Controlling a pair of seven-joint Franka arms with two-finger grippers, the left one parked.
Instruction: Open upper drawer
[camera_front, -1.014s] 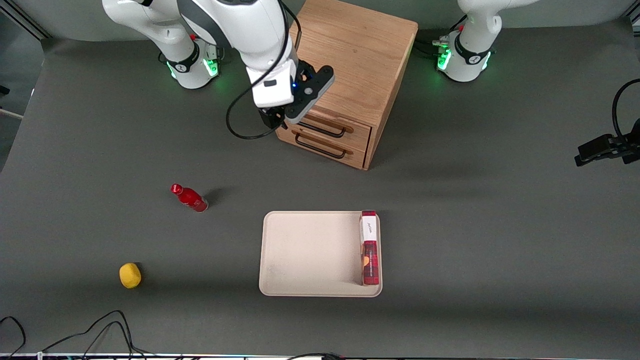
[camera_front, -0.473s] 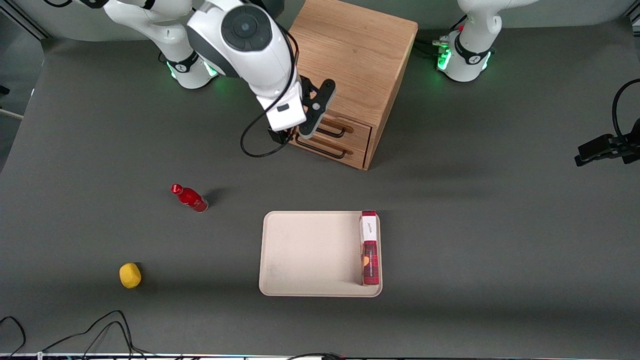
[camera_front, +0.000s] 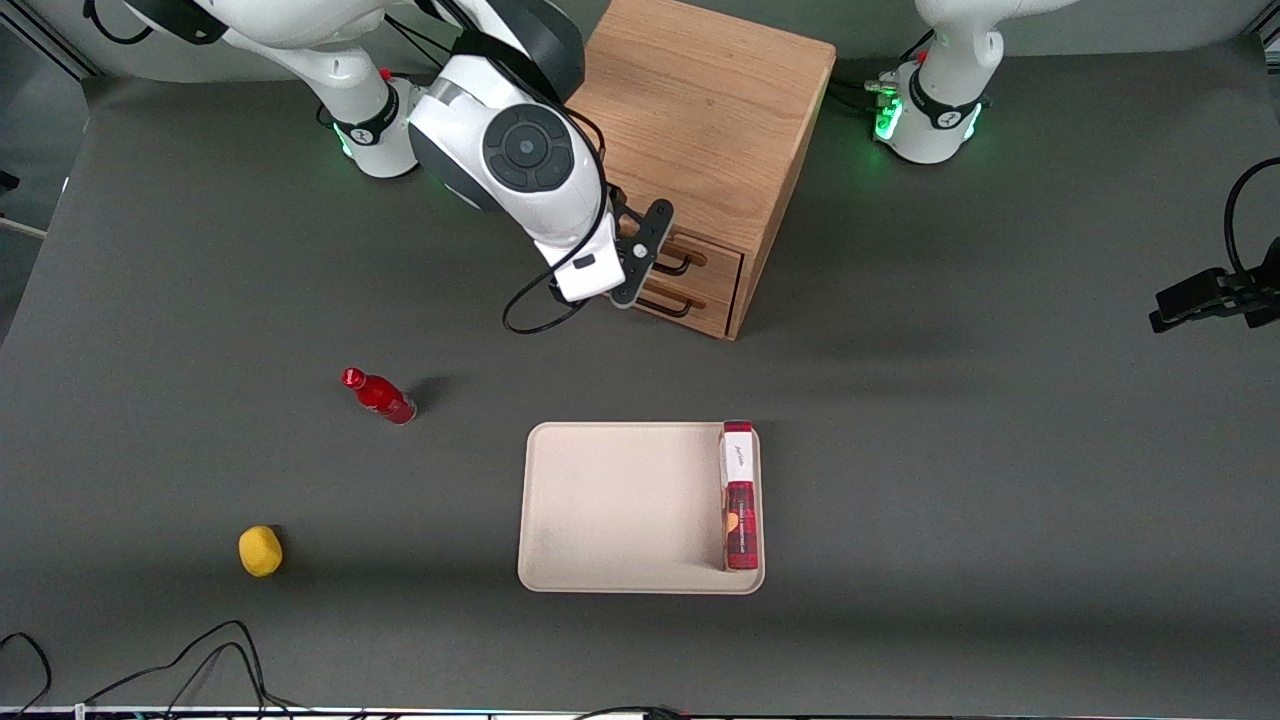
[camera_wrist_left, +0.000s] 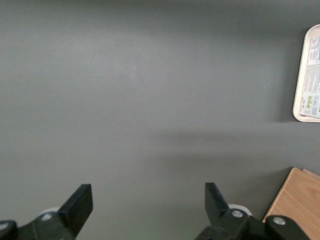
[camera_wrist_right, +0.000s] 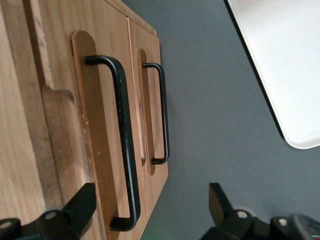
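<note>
Light oak with a fine straight grain makes up the cabinet, a plain box standing on the matte dark grey surface near the arm bases. We count two drawer fronts on the face it turns toward the front camera, each with one thin black wire handle bent into a wide U. The upper drawer sits flush and shut, directly above the lower drawer.

The tool hangs just in front of those drawer fronts, at the end nearer the working arm. In the front view its fingers show past the white wrist. The right wrist view shows their spread: two dark fingers stand wide apart with nothing between them, one before the wood of the drawer front, one over bare grey surface. That view also shows the upper drawer's handle close up, a scuffed round bar over a rounded recess in the wood, and the lower drawer's handle just beside it.

The front view shows the rest: one cream rounded tray with one red and white carton standing along its edge, one red bottle lying tilted, and one yellow lump, all well apart and nearer the camera than the cabinet.
</note>
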